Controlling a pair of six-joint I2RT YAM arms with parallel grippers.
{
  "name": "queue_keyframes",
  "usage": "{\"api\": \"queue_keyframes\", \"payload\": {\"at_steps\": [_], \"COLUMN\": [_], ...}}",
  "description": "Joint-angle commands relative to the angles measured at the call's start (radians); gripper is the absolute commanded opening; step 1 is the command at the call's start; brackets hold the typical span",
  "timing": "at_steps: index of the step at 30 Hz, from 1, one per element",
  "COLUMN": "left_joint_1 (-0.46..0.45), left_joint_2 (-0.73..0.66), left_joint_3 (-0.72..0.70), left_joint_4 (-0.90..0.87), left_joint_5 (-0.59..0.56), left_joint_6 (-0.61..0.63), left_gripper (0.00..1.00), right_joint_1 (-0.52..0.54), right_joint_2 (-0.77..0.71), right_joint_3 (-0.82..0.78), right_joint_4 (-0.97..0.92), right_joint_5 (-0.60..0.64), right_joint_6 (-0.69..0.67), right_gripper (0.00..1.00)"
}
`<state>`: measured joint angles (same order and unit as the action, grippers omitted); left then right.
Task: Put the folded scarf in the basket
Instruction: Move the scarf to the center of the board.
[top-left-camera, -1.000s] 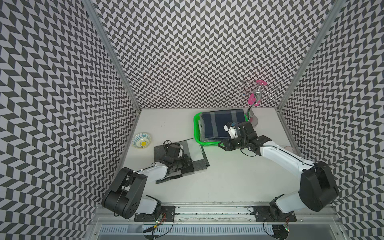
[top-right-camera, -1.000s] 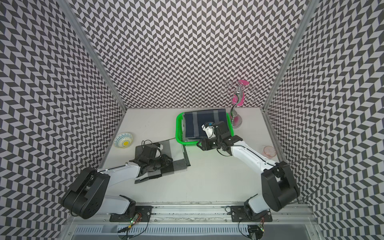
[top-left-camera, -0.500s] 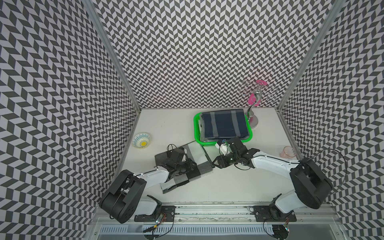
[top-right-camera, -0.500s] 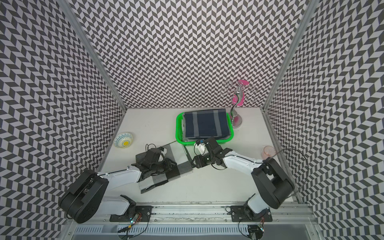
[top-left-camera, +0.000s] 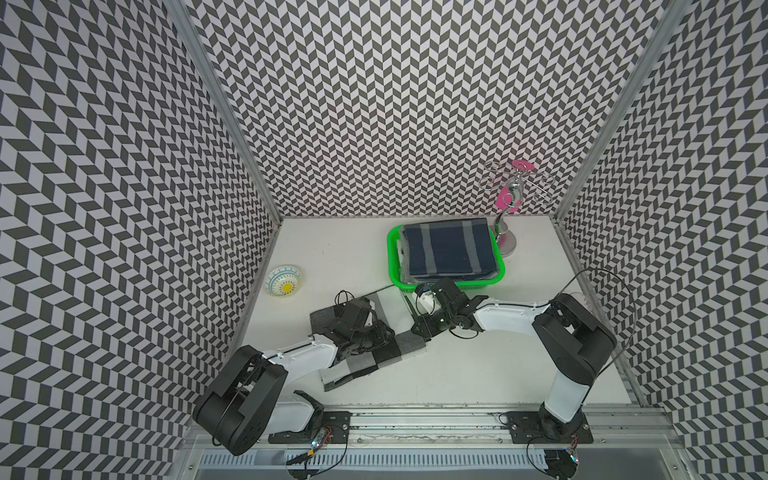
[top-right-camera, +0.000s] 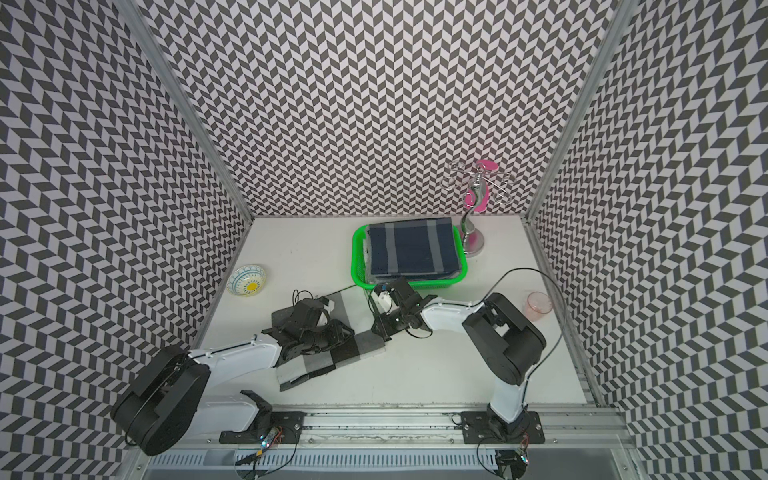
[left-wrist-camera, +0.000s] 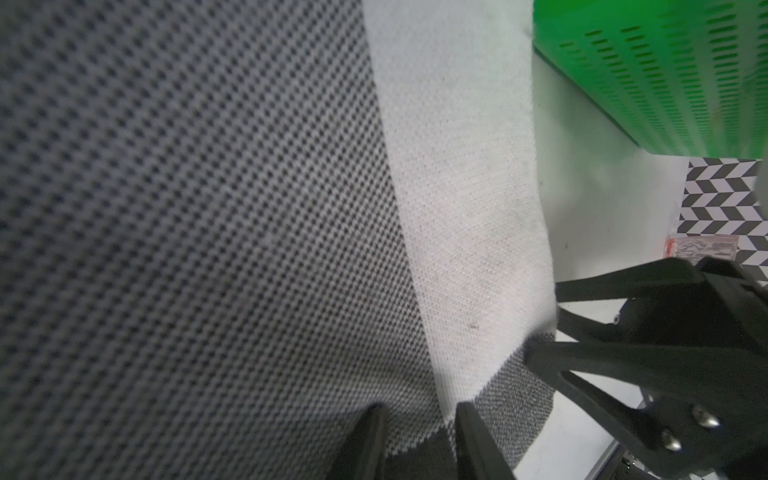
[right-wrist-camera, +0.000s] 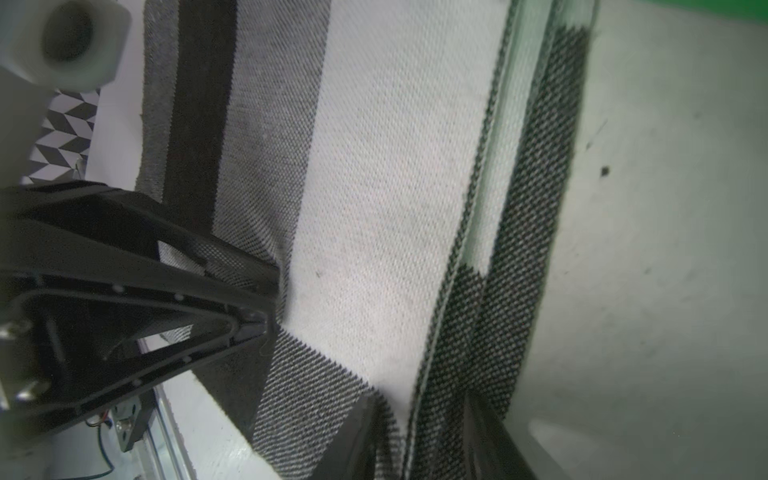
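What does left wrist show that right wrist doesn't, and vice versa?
Left wrist only: the basket with its perforated green wall, a pink cup in the distance, and the right hand straddling the edge of the scarf.
Right wrist only: the left hand pinching the scarf, and the scarf's stacked folded edge. The basket is only a green sliver at the frame edge.
Both: the gray-and-white scarf, bare table, a bit of chevron wall.

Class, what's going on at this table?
Two robot arms are working on a grey scarf lying on the table. The left hand pinches it and the right hand is closing on its edge, beside the green basket. A folded navy scarf already lies in the basket; the grey one is not in yet.
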<state>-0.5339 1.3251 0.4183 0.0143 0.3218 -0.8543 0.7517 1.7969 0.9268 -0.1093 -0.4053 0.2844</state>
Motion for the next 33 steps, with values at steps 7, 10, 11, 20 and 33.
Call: {"api": "queue_keyframes", "payload": {"at_steps": [7,10,11,20,33], "left_joint_1": [-0.016,-0.014,-0.014,-0.014,0.077], "left_joint_2": [0.027,0.023,0.026,0.034,-0.014], "left_joint_3": [-0.015,-0.007,-0.003,0.035,0.153], "left_joint_4": [-0.290,-0.298,-0.299,-0.306,-0.407], "left_joint_5": [-0.031,-0.032,-0.032,-0.026,0.004], "left_joint_6": [0.025,0.034,0.037,0.048,0.117], "left_gripper": [0.40,0.43,0.44,0.45,0.47], "right_joint_1": [0.024,0.024,0.024,0.016,-0.132], "right_joint_2": [-0.092,-0.159,-0.185,-0.337,-0.521], "right_joint_3": [-0.159,-0.215,-0.237,-0.400,-0.512], "right_joint_4": [0.020,-0.015,-0.025,-0.067,-0.149], "right_joint_5": [0.051,0.066,0.068,0.131,0.177], "right_joint_6": [0.038,0.051,0.055,0.145,0.277], "right_gripper": [0.10,0.06,0.05,0.02,0.02]}}
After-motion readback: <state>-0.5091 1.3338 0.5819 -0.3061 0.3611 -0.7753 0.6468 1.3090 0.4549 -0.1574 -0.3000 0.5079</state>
